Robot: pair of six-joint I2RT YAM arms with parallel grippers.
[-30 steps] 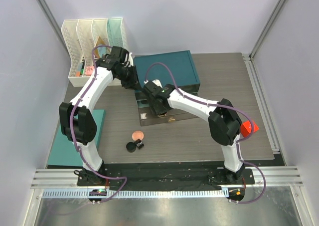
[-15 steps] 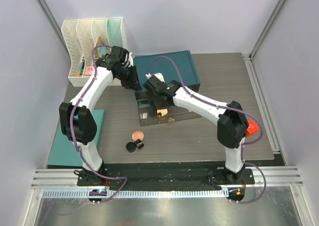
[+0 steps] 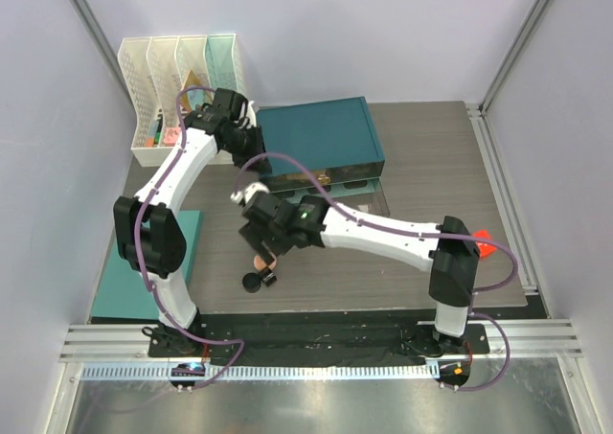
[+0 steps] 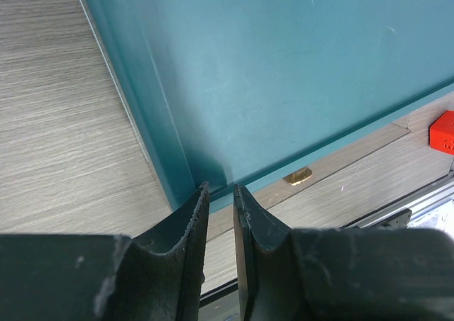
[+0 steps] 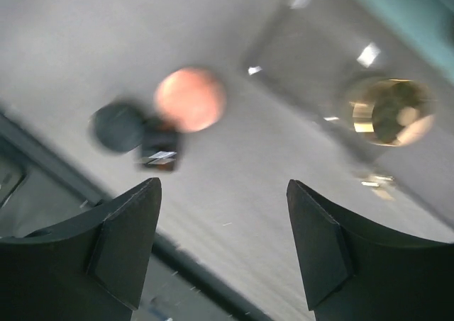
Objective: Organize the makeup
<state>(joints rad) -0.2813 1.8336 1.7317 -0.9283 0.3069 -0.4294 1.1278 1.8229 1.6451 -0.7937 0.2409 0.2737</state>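
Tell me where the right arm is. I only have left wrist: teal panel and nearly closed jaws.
Observer: Top view has the right arm stretched across to the near-left part of the table, its wrist above the pink blush compact.
Operator: Carrying anything?
Observer: No. Right wrist view shows its jaws wide open and empty, with the compact on the table below them.

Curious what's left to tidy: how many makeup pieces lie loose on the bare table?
3, clustered near the front edge: a round pink compact, a black jar beside it, a small black case by both. The right arm may hide others.
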